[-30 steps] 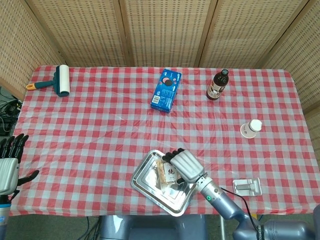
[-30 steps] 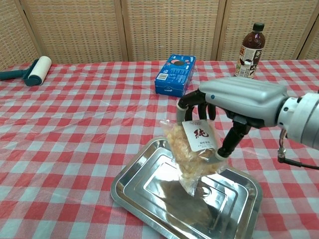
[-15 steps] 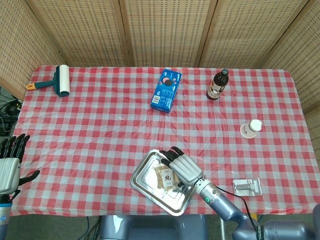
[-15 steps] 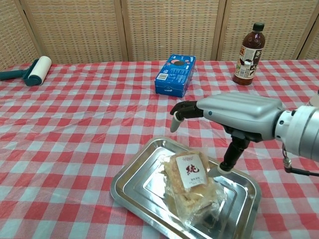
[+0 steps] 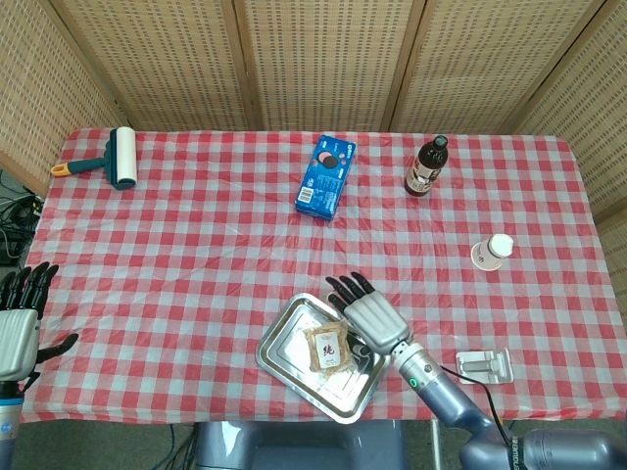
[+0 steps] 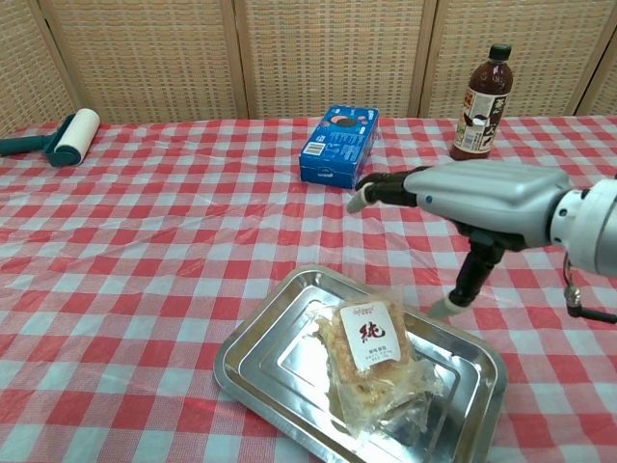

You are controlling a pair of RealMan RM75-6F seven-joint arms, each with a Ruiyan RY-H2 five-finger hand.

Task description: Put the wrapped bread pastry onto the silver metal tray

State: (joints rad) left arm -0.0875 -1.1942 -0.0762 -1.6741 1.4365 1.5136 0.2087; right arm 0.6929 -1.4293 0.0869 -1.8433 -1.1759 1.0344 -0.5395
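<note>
The wrapped bread pastry (image 6: 372, 362) (image 5: 330, 350) lies flat inside the silver metal tray (image 6: 275, 357) (image 5: 281, 335), its white label facing up. My right hand (image 6: 463, 198) (image 5: 367, 309) hovers above the tray's right side with its fingers spread, holding nothing and apart from the pastry. My left hand (image 5: 18, 318) shows only in the head view, at the far left beyond the table's edge, fingers apart and empty.
A blue snack box (image 6: 338, 145) lies behind the tray, a brown bottle (image 6: 481, 103) at the back right and a lint roller (image 6: 60, 137) at the back left. In the head view, a small white cup (image 5: 491, 252) and a clear holder (image 5: 484, 366) sit to the right.
My right hand let go of the pastry, which dropped from hanging upright to lying flat in the tray. The hand then opened and moved to the right.
</note>
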